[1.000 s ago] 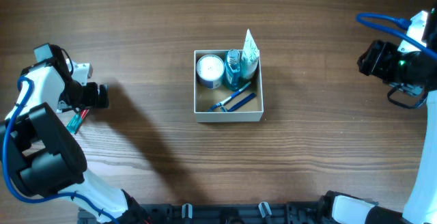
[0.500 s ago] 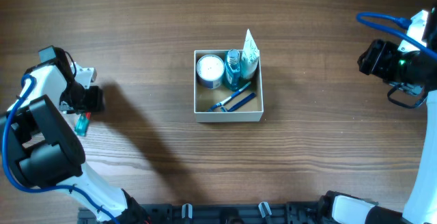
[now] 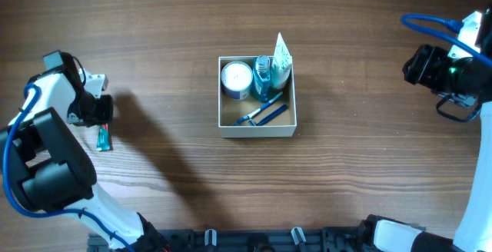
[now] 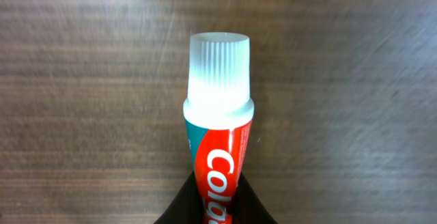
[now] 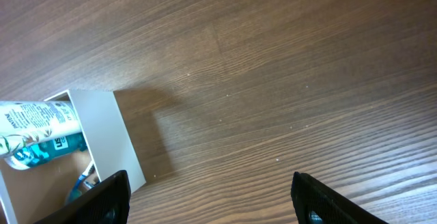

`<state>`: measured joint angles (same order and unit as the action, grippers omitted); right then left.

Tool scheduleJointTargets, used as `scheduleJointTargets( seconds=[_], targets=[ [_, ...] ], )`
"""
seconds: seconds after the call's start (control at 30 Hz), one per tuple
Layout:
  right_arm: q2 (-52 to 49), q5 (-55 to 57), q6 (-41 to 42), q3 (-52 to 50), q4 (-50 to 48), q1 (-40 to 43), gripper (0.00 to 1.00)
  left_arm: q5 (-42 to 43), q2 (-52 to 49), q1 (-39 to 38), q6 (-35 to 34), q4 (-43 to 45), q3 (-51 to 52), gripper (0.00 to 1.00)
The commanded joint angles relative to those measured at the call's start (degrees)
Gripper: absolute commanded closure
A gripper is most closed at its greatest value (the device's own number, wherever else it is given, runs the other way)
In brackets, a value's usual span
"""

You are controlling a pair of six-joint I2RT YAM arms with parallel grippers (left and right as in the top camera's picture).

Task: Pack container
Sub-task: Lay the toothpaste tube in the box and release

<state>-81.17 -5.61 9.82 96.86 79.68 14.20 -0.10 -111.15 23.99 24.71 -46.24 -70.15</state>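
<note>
The square shallow container with thin white walls and a tan cardboard floor [image 3: 257,131] sits at the centre of the table. It has not moved over the last second, and its contents are unchanged:

- a white round jar [image 3: 237,77] in the 10 o'clock corner
- a translucent blue bottle [image 3: 264,79] at 12 o'clock
- a white soft tube [image 3: 282,58] leaning out over the rim at 1 o'clock
- a slim blue-handled implement [image 3: 267,114] lying flat at 6 o'clock

The change is well out at 9 o'clock. The left gripper [image 3: 97,116] has rotated, swinging the red-and-teal toothpaste tube [image 3: 103,137] from an outward slant to nearly straight toward 6 o'clock. The jaws are clenched on the tube's flat body. The wrist view shows its glossy printed skin [image 4: 217,156] and its ribbed white cap [image 4: 218,70] pointing away from the fingers. Whether the tube is clear of the dark wood-grain table [image 3: 154,37] cannot be told.

Judgement: the grasp is made, and carrying the tube to the box remains.

The right gripper [image 5: 213,200] is at 3 o'clock, well apart from the container, with its jaws released and spread wide.
</note>
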Motion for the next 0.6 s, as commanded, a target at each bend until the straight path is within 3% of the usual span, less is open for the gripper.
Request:
scheduleJointTargets(
  seconds=[0.0, 0.17, 0.3, 0.43, 0.57],
  targets=[
    [-0.5, -0.9, -0.9, -0.2, -0.2, 0.1, 0.23, 4.5, 6.1, -3.8, -2.8, 0.5, -2.8, 0.94],
    [-1.0, -0.9, -0.8, -0.2, -0.3, 0.1, 0.20, 7.3, 16.1, -14.3, -3.3, 0.3, -3.3, 0.96],
    [-1.8, -0.9, -0.8, -0.2, -0.3, 0.1, 0.19, 6.9, 23.1, -29.3, -3.2, -0.1, -3.3, 0.96],
    [-2.6, -0.9, -0.8, -0.2, -0.3, 0.1, 0.19, 5.4, 25.4, -46.7, 0.1, 0.2, -3.3, 0.96],
    [-3.4, -0.9, -0.8, -0.2, -0.3, 0.1, 0.19, 4.7, 24.5, -57.6, 2.0, 1.2, -3.3, 0.96]
  ],
)
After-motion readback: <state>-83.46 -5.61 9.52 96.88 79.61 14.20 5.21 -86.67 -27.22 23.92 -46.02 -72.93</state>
